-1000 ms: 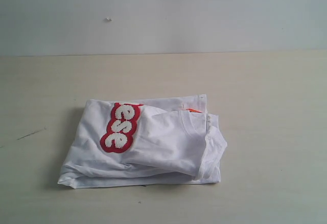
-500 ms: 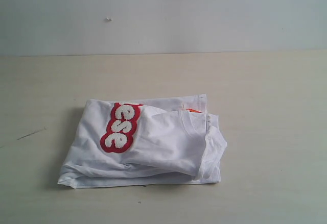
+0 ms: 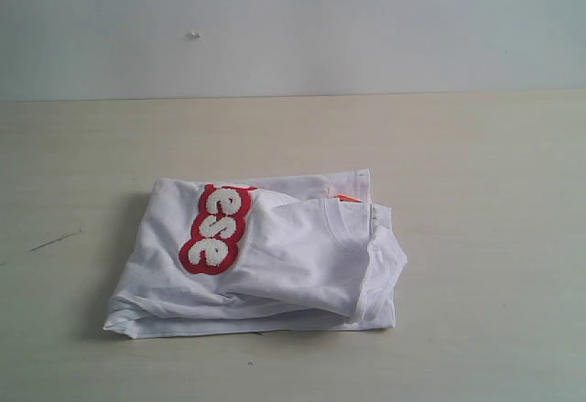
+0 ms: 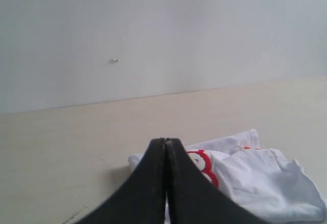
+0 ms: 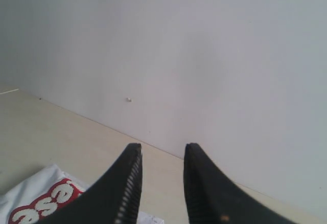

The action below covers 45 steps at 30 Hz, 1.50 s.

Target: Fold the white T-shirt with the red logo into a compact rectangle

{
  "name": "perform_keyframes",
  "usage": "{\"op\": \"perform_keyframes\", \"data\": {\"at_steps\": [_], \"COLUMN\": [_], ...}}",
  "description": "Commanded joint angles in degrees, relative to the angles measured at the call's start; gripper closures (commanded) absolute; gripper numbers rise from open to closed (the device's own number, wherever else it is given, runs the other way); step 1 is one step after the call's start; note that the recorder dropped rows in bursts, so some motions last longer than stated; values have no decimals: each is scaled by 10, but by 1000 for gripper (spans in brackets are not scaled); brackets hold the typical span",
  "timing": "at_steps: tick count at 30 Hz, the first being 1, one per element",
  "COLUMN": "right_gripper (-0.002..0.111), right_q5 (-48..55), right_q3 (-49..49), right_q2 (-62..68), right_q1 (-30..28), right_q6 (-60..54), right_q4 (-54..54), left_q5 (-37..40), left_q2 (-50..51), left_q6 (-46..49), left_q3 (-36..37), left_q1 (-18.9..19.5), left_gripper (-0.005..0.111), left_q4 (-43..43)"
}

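Note:
The white T-shirt (image 3: 275,260) lies folded in a rough rectangle on the table, wrinkled, with a flap doubled over its right half. Part of the red logo (image 3: 217,227) shows on top near its left side, reading "ese". A bit of the orange neck tag (image 3: 347,198) peeks out at the far right edge. Neither gripper appears in the exterior view. In the left wrist view my left gripper (image 4: 166,141) is shut and empty, held back from the T-shirt (image 4: 265,183). My right gripper (image 5: 162,150) stands open with nothing between its fingers, the logo (image 5: 43,204) beside it.
The shirt rests on a pale wooden table (image 3: 476,164) that runs back to a plain white wall (image 3: 366,27). A small mark (image 3: 193,35) sits on the wall. A dark scratch (image 3: 55,240) marks the tabletop left of the shirt.

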Motion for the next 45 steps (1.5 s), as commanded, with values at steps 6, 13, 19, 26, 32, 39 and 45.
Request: {"op": "perform_keyframes", "data": {"at_steps": [6,13,19,26,32,39,45], "right_gripper": [78,78,78,78,78,78,78], "right_q5": [3,3,3,3,3,3,3], "right_q3": [4,4,4,4,4,4,4], "right_q2": [-2,-2,-2,-2,-2,-2,-2], "right_q1": [1,1,1,1,1,1,1], "right_q6": [1,1,1,1,1,1,1], "right_q4": [2,2,2,2,2,2,2], "left_q5": [-40,-83,-109,-108,-92,-79,-78], "left_q2": [-113,-157,-157,-157,-157,-157,-157], "left_q6": [-460,-472,-522,-535,-535,-530,-498], "left_q3": [11,95,146,195,200,200,200], "left_q1": [1,1,1,1,1,1,1], "left_gripper": [107,107,107,107,107,107,107], "left_q4": [458,514,529,549,576,580,577]}}
